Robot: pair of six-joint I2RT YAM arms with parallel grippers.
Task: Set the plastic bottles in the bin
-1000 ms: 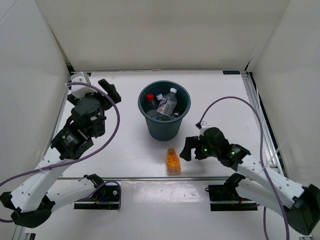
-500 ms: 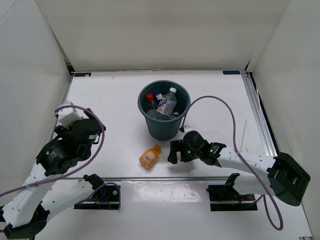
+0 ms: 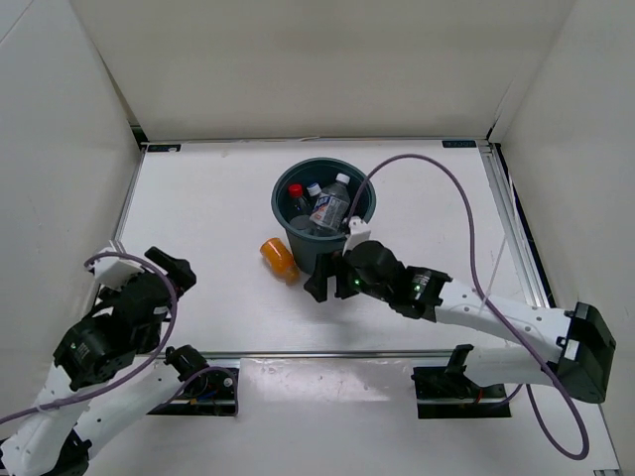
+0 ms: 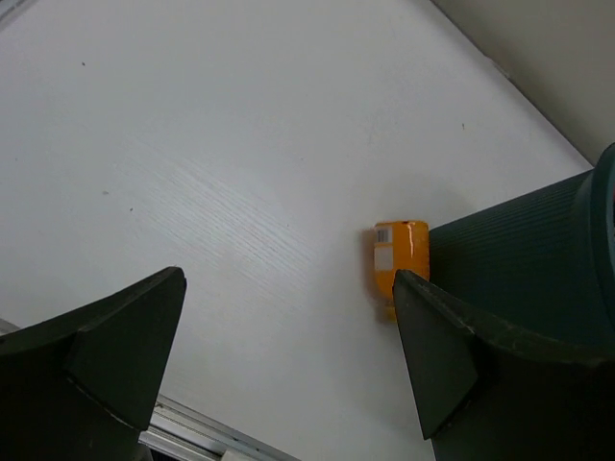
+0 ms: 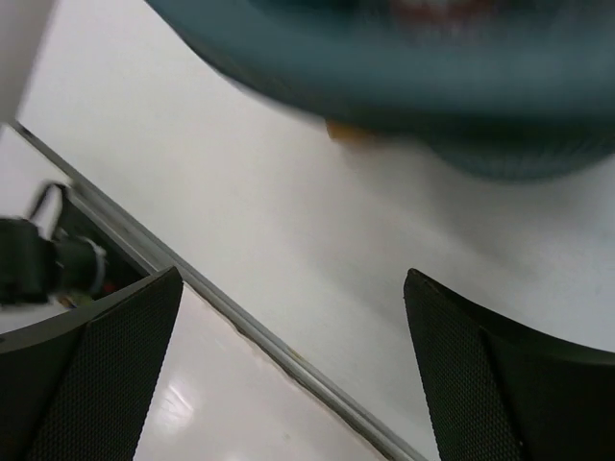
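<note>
The short orange bottle (image 3: pixel 279 256) lies on its side on the white table, touching the bin's left wall; it also shows in the left wrist view (image 4: pixel 400 257). The dark teal bin (image 3: pixel 365 204) stands at mid-table and holds several bottles, one with a red cap (image 3: pixel 295 190). In the left wrist view the bin's wall (image 4: pixel 519 259) is at the right. My right gripper (image 3: pixel 319 285) is open and empty, close to the bin's near side, right of the orange bottle. In its own view the bin (image 5: pixel 500 144) is blurred above. My left gripper (image 3: pixel 167 266) is open and empty at the table's near left.
White walls enclose the table on three sides. A metal rail (image 3: pixel 327 354) runs along the near edge, with both arm bases below it. The right arm's purple cable (image 3: pixel 464 208) loops over the table right of the bin.
The orange bottle has rolled left and back from the near middle to the bin's left wall. My right gripper has swept left after it. My left arm has drawn back to the near left.
</note>
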